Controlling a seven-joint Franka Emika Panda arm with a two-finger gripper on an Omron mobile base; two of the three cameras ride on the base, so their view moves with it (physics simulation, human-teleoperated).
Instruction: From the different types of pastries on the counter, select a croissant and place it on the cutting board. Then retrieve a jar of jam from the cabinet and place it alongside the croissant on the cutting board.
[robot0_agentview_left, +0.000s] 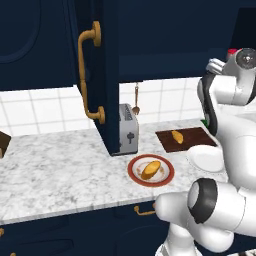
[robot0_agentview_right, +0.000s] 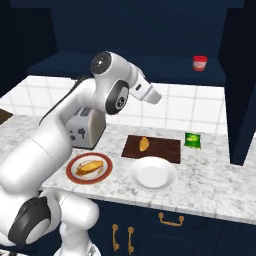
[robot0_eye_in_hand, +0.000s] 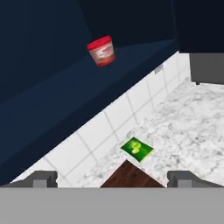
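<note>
We see a white-and-grey marbled counter running under a white tiled wall, with dark navy cupboards above and below. On it we count two pastries. One, the small oval croissant, lies on the dark reddish-brown cutting board, towards the board's left end in the right base view. The other, a larger oblong bread roll, lies on a red-rimmed plate in front of the toaster. We count two plates in all: the second, a plain white plate, holds nothing and sits just in front of the board. There is one small green packet, flat on the counter just beside the board's right end.

The cabinet stands open, its door with a long curved brass handle swung out towards us. Inside it, on the shelf, we see one jar of jam, red with a pale band, upright and alone, well above the board.

The gripper hangs in the air over the far end of the board, its two fingertips spread wide apart with nothing between them; the jar is well apart from them, up ahead.
</note>
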